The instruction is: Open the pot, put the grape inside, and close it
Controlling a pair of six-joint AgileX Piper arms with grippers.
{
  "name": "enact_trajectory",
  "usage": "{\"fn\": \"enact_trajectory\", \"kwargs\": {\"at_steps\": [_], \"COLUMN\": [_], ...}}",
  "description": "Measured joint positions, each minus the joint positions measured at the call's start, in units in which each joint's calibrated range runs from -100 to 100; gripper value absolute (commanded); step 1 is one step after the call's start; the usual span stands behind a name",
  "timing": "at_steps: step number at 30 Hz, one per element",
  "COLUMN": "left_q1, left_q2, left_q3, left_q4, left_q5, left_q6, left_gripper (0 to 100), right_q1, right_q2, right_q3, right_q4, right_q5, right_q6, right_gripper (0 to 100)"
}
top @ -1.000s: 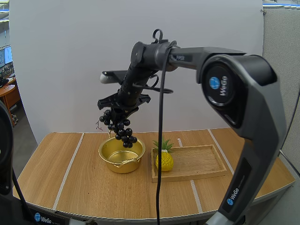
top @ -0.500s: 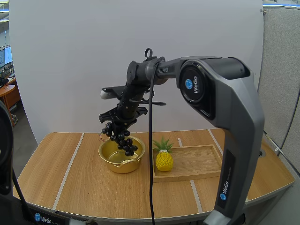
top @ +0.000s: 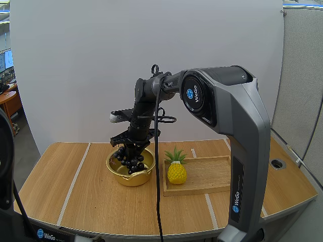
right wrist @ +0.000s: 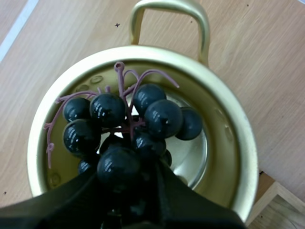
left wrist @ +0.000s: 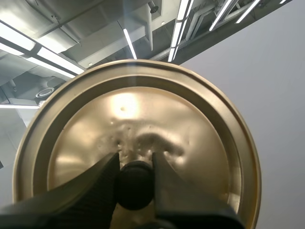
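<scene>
The right gripper [right wrist: 127,177] is pinching the bunch of grapes [right wrist: 162,118], its two black fingers standing a little apart with dark berries wedged between the tips. The rest of the bunch is hanging just beyond the fingertips, down inside the open golden pot [right wrist: 232,143], and the pinkish stem is curling out over the berries. I cannot tell whether the lowest berries are touching the pot's bottom. One looped pot handle [right wrist: 172,8] is sticking out past the bunch, on the far side from the fingers, over the wooden table [right wrist: 267,47]. From the high view, this gripper is pointing straight down with the pot directly beneath it. To its right, a toy pineapple [top: 176,172] is standing just beside the pot, at the near end of a wooden tray [top: 212,174]. The left gripper [left wrist: 135,167] is clamping the black knob [left wrist: 135,190] of the lid [left wrist: 200,138] between its fingertips, and the lid's round golden face is spreading out right behind the knob, facing the fingers.
</scene>
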Motion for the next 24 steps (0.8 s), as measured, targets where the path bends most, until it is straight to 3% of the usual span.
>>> {"fn": "enact_trajectory", "kwargs": {"at_steps": [22,23,24], "left_q1": [0.0,0.0,0.0], "left_q2": [0.0,0.0,0.0], "left_q3": [0.0,0.0,0.0], "left_q4": [0.0,0.0,0.0], "left_q5": [0.0,0.0,0.0], "left_q6": [0.0,0.0,0.0], "left_gripper": [0,0,0], "right_q1": [0.0,0.0,0.0], "right_q2": [7.16,7.16,7.16], "right_q3": [-0.56,-0.56,-0.56], "right_q4": [-0.57,-0.57,-0.57], "right_q5": [-3.0,-3.0,-3.0], "right_q6": [0.18,0.18,0.18], "right_gripper": [0,3,15]}}
